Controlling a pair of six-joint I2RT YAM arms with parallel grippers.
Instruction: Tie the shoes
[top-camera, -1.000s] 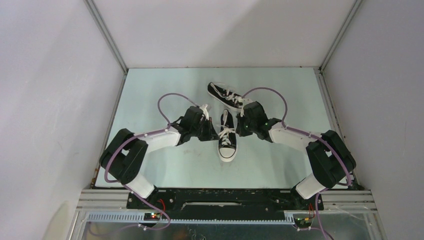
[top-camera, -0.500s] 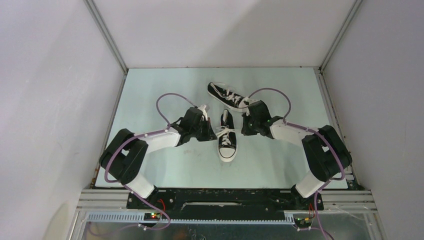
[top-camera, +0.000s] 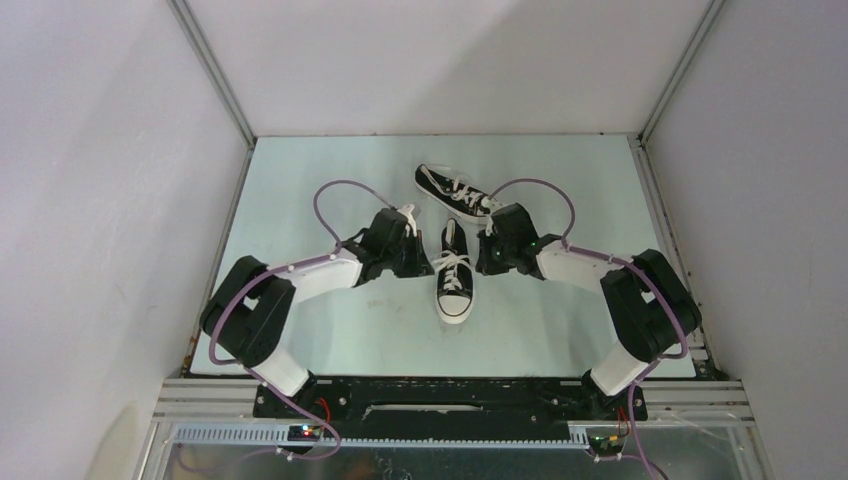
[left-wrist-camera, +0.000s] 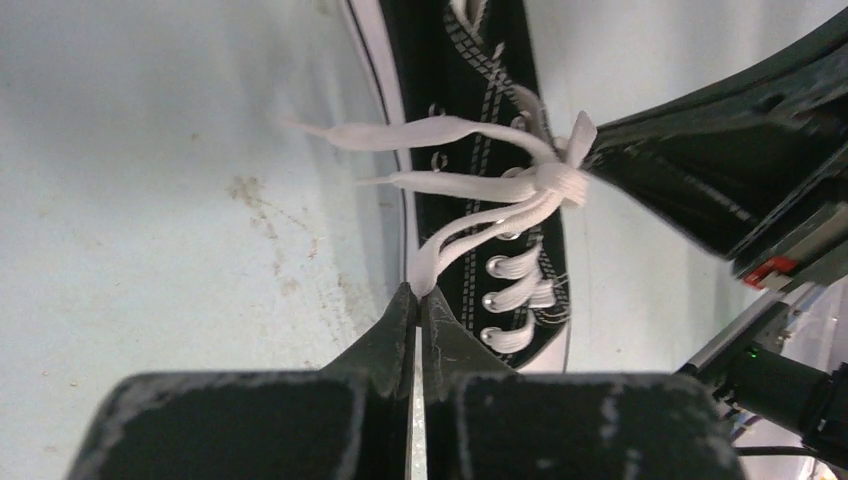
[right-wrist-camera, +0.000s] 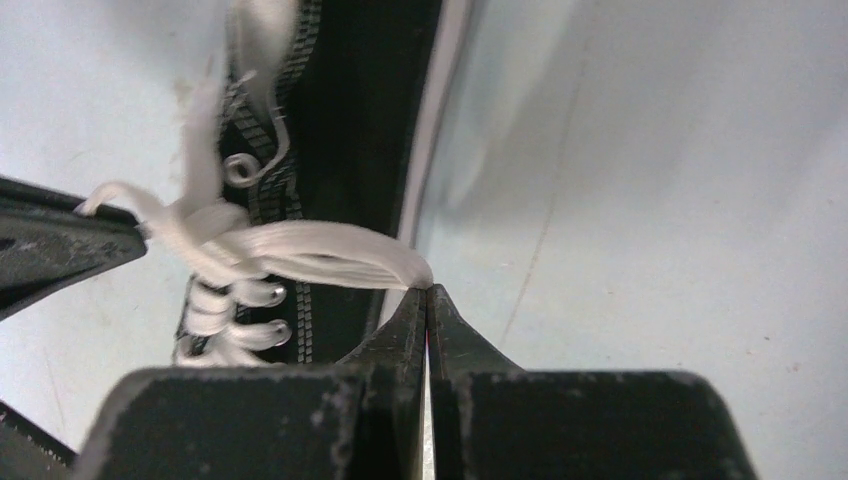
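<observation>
Two black sneakers with white laces lie mid-table. The near shoe (top-camera: 455, 272) points its white toe cap toward me; the far shoe (top-camera: 452, 191) lies angled behind it. My left gripper (top-camera: 428, 262) is at the near shoe's left side, shut on a white lace loop (left-wrist-camera: 470, 232) that runs to a knot (left-wrist-camera: 560, 180) over the eyelets. My right gripper (top-camera: 480, 258) is at the shoe's right side, shut on the other lace loop (right-wrist-camera: 330, 262). Both loops are pulled outward from the knot (right-wrist-camera: 205, 235). Two loose lace ends (left-wrist-camera: 400, 135) trail left.
The pale green table (top-camera: 330, 330) is enclosed by white walls with metal corner rails (top-camera: 212, 75). Purple cables (top-camera: 335, 195) arch over both wrists. The arm bases sit on a black bar (top-camera: 450, 395) at the near edge.
The right gripper swung out to the right, then came back toward the near shoe. The left gripper stayed at the shoe's left side, holding its loop.
</observation>
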